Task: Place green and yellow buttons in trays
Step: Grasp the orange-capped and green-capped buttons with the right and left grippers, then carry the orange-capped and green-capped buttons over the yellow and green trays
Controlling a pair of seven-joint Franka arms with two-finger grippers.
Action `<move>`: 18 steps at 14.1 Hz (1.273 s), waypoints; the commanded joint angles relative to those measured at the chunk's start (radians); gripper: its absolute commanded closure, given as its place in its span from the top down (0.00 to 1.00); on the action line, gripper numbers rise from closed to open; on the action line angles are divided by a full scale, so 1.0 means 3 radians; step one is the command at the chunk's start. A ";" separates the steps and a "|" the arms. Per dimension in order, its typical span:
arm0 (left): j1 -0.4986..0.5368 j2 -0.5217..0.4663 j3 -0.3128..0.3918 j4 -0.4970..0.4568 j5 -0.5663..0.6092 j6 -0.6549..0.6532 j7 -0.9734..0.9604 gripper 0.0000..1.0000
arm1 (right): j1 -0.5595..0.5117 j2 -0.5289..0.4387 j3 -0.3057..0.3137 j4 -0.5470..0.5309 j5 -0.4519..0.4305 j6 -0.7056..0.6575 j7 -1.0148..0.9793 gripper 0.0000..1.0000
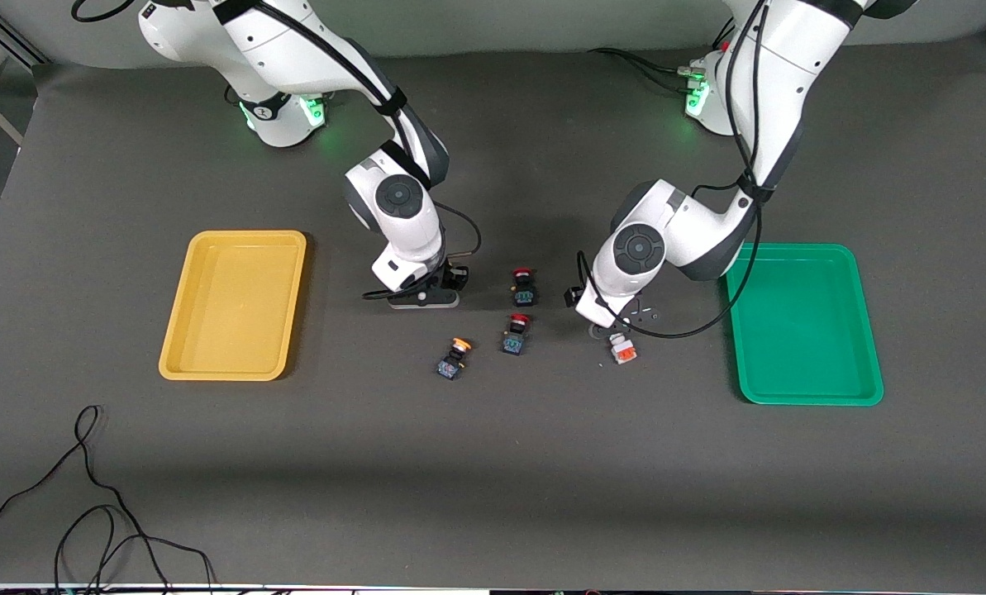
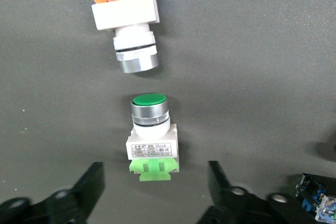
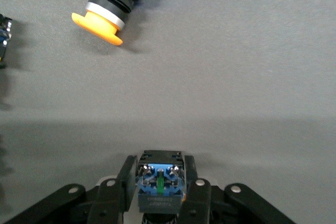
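Observation:
My left gripper [image 1: 611,329] is open and low over the table, beside the green tray [image 1: 864,388]. In the left wrist view its fingers [image 2: 89,187] stand on either side of the base end of a green-capped button [image 2: 151,129] with a white body, which lies on the mat. My hand hides that button in the front view. My right gripper [image 1: 426,299] is shut on a black-blue button body [image 3: 160,184] whose cap is hidden. Another yellow-capped button [image 1: 456,357] lies on the mat nearer the front camera and also shows in the right wrist view [image 3: 107,11]. The yellow tray [image 1: 178,364] is empty.
A white button with a silver head and orange base [image 1: 622,350] lies just past the green-capped one [image 2: 126,19]. Two red-capped dark buttons [image 1: 524,286] [image 1: 516,333] lie between the grippers. Black cables [image 1: 88,496] trail at the table's front corner.

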 commanded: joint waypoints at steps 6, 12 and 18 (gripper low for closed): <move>-0.0055 0.0073 0.0051 -0.0206 0.0111 0.0478 -0.0100 0.73 | -0.0046 -0.0553 -0.0602 0.1266 0.0261 -0.2306 -0.0866 0.22; -0.0055 0.0017 0.0051 -0.0217 0.0116 0.0428 -0.0212 0.00 | -0.0036 -0.0830 -0.1931 0.1154 0.0256 -0.2557 -0.2475 0.22; -0.0009 -0.0570 0.0051 -0.0207 0.0137 -0.0389 -0.0151 0.00 | -0.0373 -0.0688 -0.2516 0.0353 0.0368 -0.1516 -0.3583 0.22</move>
